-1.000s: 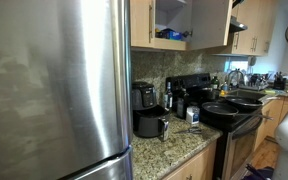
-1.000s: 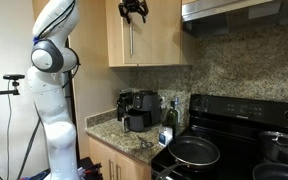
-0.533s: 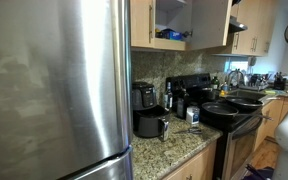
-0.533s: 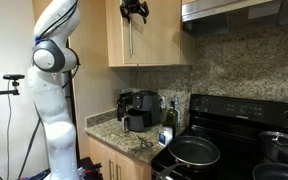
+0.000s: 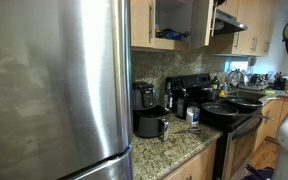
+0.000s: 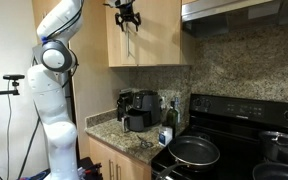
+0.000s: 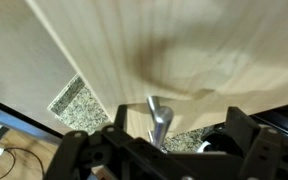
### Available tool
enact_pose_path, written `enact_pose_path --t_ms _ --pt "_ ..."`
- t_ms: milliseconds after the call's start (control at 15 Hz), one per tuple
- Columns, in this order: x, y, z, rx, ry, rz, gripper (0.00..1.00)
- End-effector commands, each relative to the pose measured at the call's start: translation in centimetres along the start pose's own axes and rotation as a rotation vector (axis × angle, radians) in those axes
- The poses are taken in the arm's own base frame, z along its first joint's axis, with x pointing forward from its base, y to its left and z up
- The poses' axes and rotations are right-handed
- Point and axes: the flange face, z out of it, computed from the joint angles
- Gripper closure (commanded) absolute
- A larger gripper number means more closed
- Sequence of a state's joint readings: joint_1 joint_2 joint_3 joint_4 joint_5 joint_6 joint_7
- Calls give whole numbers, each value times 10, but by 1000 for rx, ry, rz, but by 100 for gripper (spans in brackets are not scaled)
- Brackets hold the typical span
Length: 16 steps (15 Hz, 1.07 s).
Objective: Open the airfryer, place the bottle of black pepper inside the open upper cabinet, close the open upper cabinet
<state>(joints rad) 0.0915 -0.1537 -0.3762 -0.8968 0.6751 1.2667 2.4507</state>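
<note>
The upper cabinet (image 5: 169,20) stands open, with its wooden door (image 5: 196,22) swung partway and a blue item (image 5: 172,35) on the shelf. In an exterior view my gripper (image 6: 127,12) is high up at the cabinet door (image 6: 144,35). In the wrist view the gripper (image 7: 174,135) is open, and its fingers straddle the door's metal handle (image 7: 159,115) against the wood. The airfryer (image 5: 142,96) sits on the counter with its black drawer (image 5: 150,125) pulled out; it also shows in an exterior view (image 6: 134,105). I cannot pick out the black pepper bottle.
A steel fridge (image 5: 54,90) fills the near side. A black stove (image 6: 214,150) holds pans (image 6: 194,151). A bottle (image 6: 167,134) stands between the airfryer and the stove. The range hood (image 6: 239,10) hangs beside the cabinet. The robot's white body (image 6: 54,110) stands by the counter's end.
The cabinet door has swung further towards shut. My gripper and upper arm have shifted sideways with it along the cabinet front.
</note>
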Motion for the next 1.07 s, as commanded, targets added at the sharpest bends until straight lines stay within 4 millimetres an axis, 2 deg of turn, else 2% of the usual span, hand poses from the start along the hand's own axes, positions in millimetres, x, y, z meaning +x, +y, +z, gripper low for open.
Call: enact_pose_path --t_ms 0,133,267,333,600,733,1000 --pt "-34 45 37 5 71 -164 0" --pt "-51 62 51 85 122 -247 0" --pt "-56 77 44 179 139 -305 0" --pt "-54 68 57 105 146 -243 0" --pt "-55 77 49 150 154 -282 0" --pt "-57 62 65 121 149 -254 0" --pt "-81 35 102 76 79 -184 0"
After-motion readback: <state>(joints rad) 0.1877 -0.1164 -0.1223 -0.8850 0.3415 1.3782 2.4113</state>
